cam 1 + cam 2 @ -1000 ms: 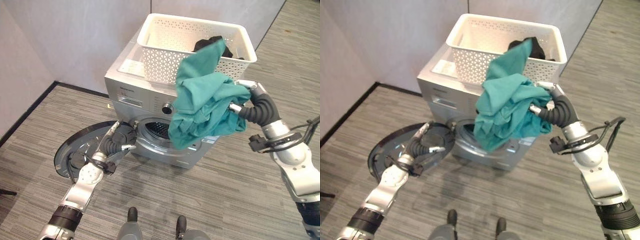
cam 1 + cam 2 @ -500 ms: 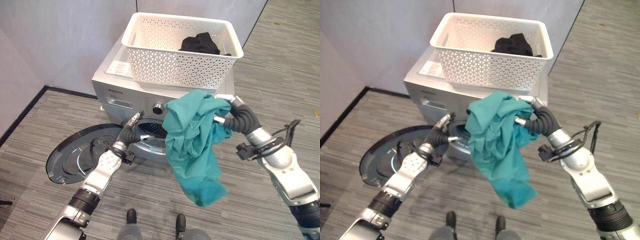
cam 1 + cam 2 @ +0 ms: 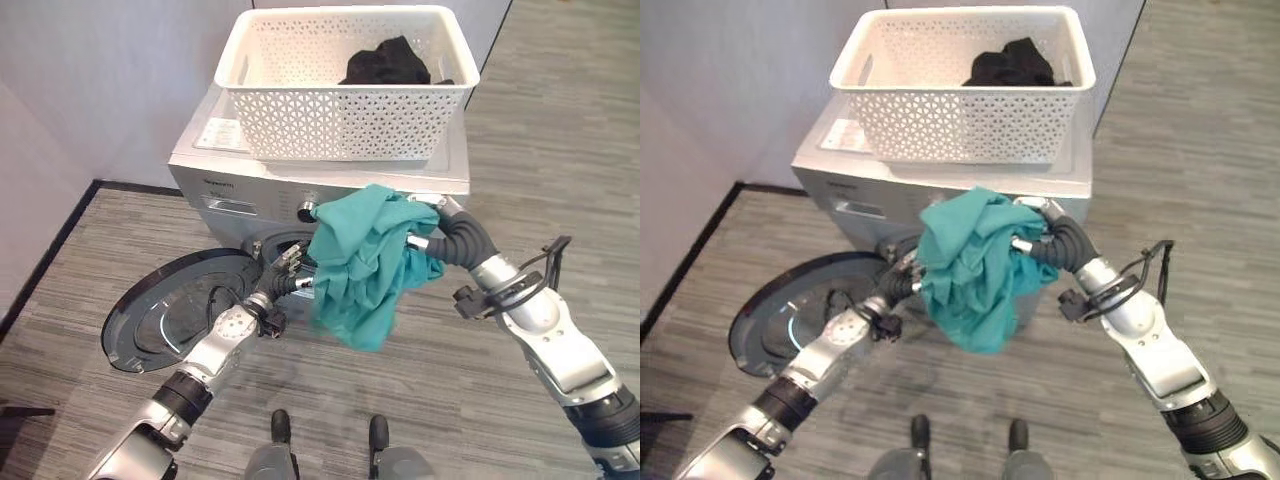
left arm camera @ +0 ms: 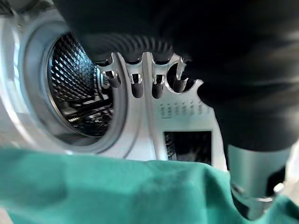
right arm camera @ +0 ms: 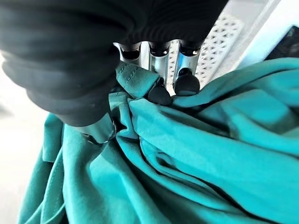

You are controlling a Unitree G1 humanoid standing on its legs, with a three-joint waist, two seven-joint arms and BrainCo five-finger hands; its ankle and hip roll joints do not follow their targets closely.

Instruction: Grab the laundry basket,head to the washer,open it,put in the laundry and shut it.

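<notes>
A white laundry basket (image 3: 330, 110) stands on top of the silver washer (image 3: 215, 165), with a black garment (image 3: 385, 62) in its far right corner. My right hand (image 3: 445, 235) is shut on a bunched teal cloth (image 3: 360, 270) that hangs in front of the washer's round opening (image 4: 74, 93). In the right wrist view the fingers (image 5: 161, 93) pinch a fold of that cloth (image 5: 187, 154). Low at the opening's left rim, my left hand (image 3: 262, 300) is open and holds nothing. Its fingers (image 4: 135, 84) point at the drum, and the teal cloth (image 4: 117, 191) hangs close beside them.
The washer's round door (image 3: 170, 320) is swung wide open to the left, low over the floor. A grey wall (image 3: 100, 90) with a black skirting strip runs behind and to the left of the washer. Striped grey carpet (image 3: 450, 400) lies in front and to the right.
The camera has shifted. My right hand has lowered the teal cloth a little in front of the washer's opening, now bunched. My left hand has moved from the door to the opening's rim.
</notes>
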